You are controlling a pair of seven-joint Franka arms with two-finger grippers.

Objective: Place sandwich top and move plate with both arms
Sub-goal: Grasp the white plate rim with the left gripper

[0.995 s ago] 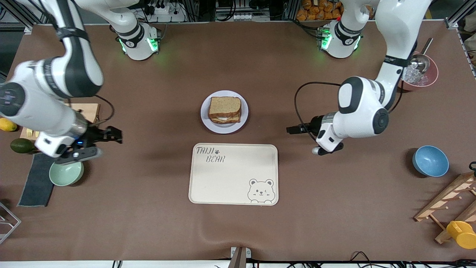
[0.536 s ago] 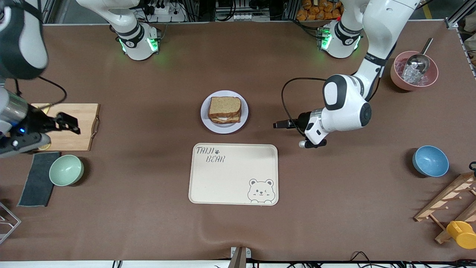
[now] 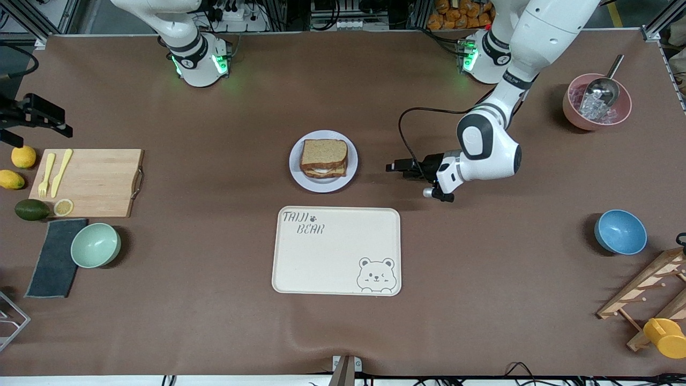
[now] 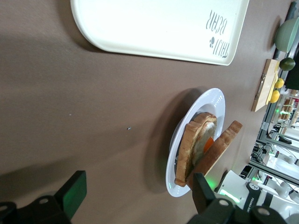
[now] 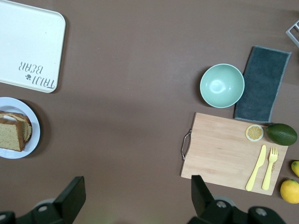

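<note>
Resting on the egg slice, the sandwich top (image 3: 323, 151) sits on the plate (image 3: 297, 174) at frame centre. Left gripper (image 3: 397, 166), fingers apart, faces its rim, probably for grasping; right gripper (image 3: 32, 115), fingers apart, hangs at upper left.

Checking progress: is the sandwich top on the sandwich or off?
On: the sandwich top lies atop the egg slice on the plate.

Looked like a robotics lab bench staged as a kitchen. Aluminium framing (image 3: 662, 21), power strips and loose cabling sat along the table (image 3: 214, 321) edge by the arms' green-lit bases (image 3: 198, 61). Props on the brown mat were kitchen stuff: cutting board (image 3: 96, 185), bowls (image 3: 95, 245), bear-printed tray (image 3: 336, 257), ice scoop (image 3: 603, 88).
</note>
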